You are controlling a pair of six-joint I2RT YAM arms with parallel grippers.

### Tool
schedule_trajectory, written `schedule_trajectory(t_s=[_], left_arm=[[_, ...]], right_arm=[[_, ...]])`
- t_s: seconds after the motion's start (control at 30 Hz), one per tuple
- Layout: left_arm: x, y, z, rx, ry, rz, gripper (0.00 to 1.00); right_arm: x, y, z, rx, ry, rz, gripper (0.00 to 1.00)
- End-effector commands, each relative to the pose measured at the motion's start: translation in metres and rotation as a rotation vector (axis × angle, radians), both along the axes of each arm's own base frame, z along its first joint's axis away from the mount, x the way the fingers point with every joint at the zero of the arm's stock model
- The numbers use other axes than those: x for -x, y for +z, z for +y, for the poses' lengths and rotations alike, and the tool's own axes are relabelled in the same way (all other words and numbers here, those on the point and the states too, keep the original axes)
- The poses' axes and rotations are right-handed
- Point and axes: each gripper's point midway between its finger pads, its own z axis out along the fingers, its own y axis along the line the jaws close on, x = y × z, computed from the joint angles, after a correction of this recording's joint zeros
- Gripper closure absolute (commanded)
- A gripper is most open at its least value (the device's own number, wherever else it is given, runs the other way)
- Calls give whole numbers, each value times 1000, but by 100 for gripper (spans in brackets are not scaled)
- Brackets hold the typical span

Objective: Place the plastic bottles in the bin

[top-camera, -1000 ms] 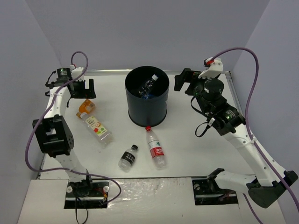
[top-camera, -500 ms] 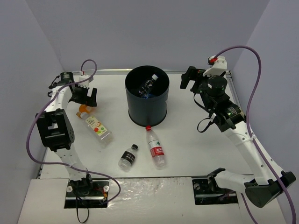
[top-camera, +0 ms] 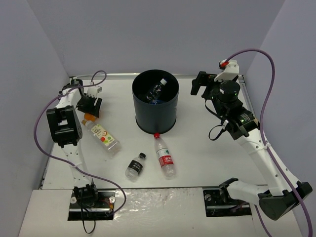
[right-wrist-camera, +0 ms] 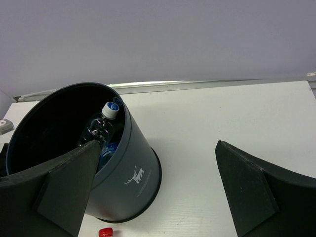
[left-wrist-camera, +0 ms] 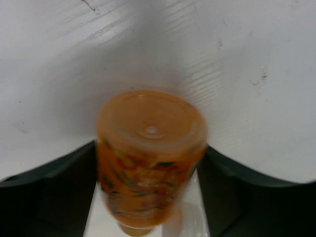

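Note:
The black bin (top-camera: pixel 155 101) stands mid-table; inside it lie a blue-label bottle (top-camera: pixel 154 98) and a clear one (top-camera: pixel 159 86). The fruit-label bottle (top-camera: pixel 102 136) lies left of it. My left gripper (top-camera: pixel 90 106) is part-closed, with its jaws on either side of a separate orange bottle, which shows base-up in the left wrist view. The black-capped bottle (top-camera: pixel 135 166) and the red-capped bottle (top-camera: pixel 164 156) lie in front of the bin. My right gripper (top-camera: pixel 199 85) is open and empty, right of the bin (right-wrist-camera: pixel 133 168).
Grey walls close in the table on three sides. Purple cables loop off both arms. A white bracket (top-camera: pixel 93 91) sits at the far left corner. In the right wrist view the red cap (right-wrist-camera: pixel 105 232) shows below the bin.

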Motion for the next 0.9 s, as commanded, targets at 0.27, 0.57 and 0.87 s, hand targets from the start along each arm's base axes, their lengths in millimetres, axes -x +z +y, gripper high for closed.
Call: schedule_trajectory(t_s=[0.27, 0.57, 0.87], left_arm=[[-45, 144, 9, -6, 253, -282, 80], [-23, 341, -109, 229, 304, -746, 77], [31, 444, -297, 608, 107, -1014, 72]], right_arm=[[17, -49, -15, -31, -50, 68, 0], [60, -97, -33, -61, -71, 153, 0], [96, -125, -16, -156, 63, 236, 0]])
